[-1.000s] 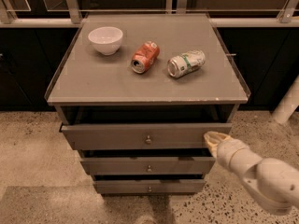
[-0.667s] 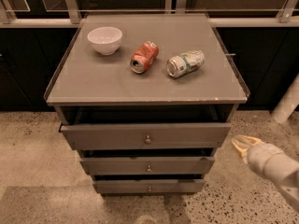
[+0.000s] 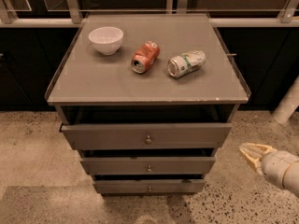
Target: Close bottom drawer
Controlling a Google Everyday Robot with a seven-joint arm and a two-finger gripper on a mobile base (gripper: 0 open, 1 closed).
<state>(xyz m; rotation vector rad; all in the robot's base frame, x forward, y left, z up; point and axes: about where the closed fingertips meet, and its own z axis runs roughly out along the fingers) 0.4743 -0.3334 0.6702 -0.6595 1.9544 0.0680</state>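
Backing off: the gripper (image 3: 254,154) now hangs at 4 o'clock of the cabinet (image 3: 140,85), apart from every front; earlier it was at the cabinet's right front corner. Claw state: cannot tell. Bottom drawer (image 3: 121,186) at 6 o'clock, lowest of 3, looks nearly home with a thin dark slit above it, so probably shut or 1 nudge short. Open floor (image 3: 243,204) at 5 o'clock; white post (image 3: 287,101) at 3 o'clock limits swing

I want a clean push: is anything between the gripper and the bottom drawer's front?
Nothing visible. The gripper hangs right of the cabinet over the floor; the bottom drawer, lowest of three, has only floor before it.
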